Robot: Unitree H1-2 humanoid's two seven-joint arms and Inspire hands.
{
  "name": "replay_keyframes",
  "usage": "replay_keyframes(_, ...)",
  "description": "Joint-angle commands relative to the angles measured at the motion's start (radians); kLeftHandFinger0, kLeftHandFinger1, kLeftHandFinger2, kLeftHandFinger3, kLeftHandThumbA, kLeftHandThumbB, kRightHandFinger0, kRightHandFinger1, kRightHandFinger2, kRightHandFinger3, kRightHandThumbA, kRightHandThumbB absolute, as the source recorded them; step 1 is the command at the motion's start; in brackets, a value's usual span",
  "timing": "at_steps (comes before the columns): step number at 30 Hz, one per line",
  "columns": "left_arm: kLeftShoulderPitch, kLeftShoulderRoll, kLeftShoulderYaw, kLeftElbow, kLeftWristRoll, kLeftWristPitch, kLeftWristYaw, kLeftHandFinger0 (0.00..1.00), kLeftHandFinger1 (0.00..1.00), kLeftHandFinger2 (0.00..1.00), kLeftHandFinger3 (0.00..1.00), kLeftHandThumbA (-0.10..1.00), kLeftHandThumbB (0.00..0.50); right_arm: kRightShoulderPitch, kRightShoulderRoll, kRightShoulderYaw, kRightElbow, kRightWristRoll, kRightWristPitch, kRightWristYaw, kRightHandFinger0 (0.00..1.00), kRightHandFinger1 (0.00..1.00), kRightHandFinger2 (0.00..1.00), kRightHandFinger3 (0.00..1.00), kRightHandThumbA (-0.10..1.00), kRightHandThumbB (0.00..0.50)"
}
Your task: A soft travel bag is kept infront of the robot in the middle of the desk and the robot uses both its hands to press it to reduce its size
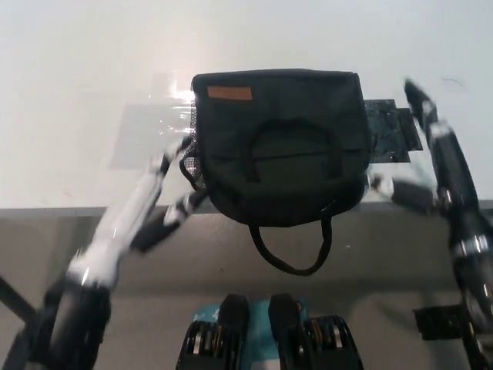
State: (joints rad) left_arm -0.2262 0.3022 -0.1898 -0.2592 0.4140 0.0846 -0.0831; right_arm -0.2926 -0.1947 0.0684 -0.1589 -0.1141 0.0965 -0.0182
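A black soft travel bag (281,142) with an orange label lies in the middle of the white desk (77,77). Its carry loop hangs over the desk's front edge. My white left hand (146,202) is blurred beside the bag's near left corner, fingers apart and holding nothing, with one fingertip close to the mesh side pocket. My black right hand (443,166) is blurred just right of the bag, fingers spread, apart from the fabric. Neither hand rests on top of the bag.
A black tape patch (391,129) is stuck to the desk right of the bag, and a shiny clear patch (150,127) lies to its left. The desk's front edge (62,208) runs across the picture. A dark marker (439,320) sits on the floor at the lower right.
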Motion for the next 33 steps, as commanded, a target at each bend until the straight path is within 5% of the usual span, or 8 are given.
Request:
replay_keyframes(1,0.387,0.023,0.142,-0.628,-0.319,-0.12,0.094,1.0,1.0,1.0,1.0,1.0,0.163,0.381,-0.006,-0.005,-0.657,0.248,-0.2,0.007,1.0,1.0,1.0,1.0,1.0,0.149)
replay_keyframes(5,0.485,-0.023,0.115,-0.533,-0.289,-0.12,0.072,1.0,1.0,1.0,1.0,1.0,0.232,0.486,0.0,-0.023,-0.566,0.284,-0.269,0.017,1.0,1.0,1.0,1.0,1.0,0.123)
replay_keyframes(9,0.491,-0.046,0.097,-0.423,-0.315,-0.206,0.065,1.0,1.0,1.0,1.0,1.0,0.145,0.535,0.03,-0.025,-0.515,0.285,-0.26,0.012,1.0,1.0,1.0,1.0,1.0,0.174)
replay_keyframes(11,0.504,-0.078,0.081,-0.309,-0.309,-0.222,0.048,1.0,1.0,1.0,1.0,1.0,0.176,0.566,0.047,-0.013,-0.433,0.337,-0.292,0.038,1.0,1.0,1.0,1.0,1.0,0.184)
replay_keyframes(17,0.497,-0.117,0.07,-0.031,-0.264,-0.312,0.039,1.0,1.0,1.0,1.0,1.0,0.152,0.599,0.113,0.034,-0.228,0.26,-0.353,0.058,1.0,1.0,1.0,1.0,1.0,0.091)
replay_keyframes(19,0.473,-0.125,0.068,0.054,-0.227,-0.335,0.048,1.0,1.0,1.0,1.0,1.0,0.2,0.594,0.133,0.032,-0.133,0.231,-0.365,0.048,1.0,1.0,1.0,1.0,1.0,0.116)
replay_keyframes(25,0.459,-0.129,0.062,0.17,-0.204,-0.364,0.046,1.0,1.0,1.0,1.0,1.0,0.131,0.572,0.147,0.005,0.063,0.233,-0.398,0.052,1.0,1.0,1.0,1.0,1.0,0.123)
replay_keyframes(33,0.459,-0.127,0.062,0.233,-0.217,-0.362,0.026,1.0,1.0,1.0,1.0,1.0,0.159,0.566,0.118,-0.004,0.13,0.22,-0.401,0.068,1.0,1.0,1.0,1.0,1.0,0.187)
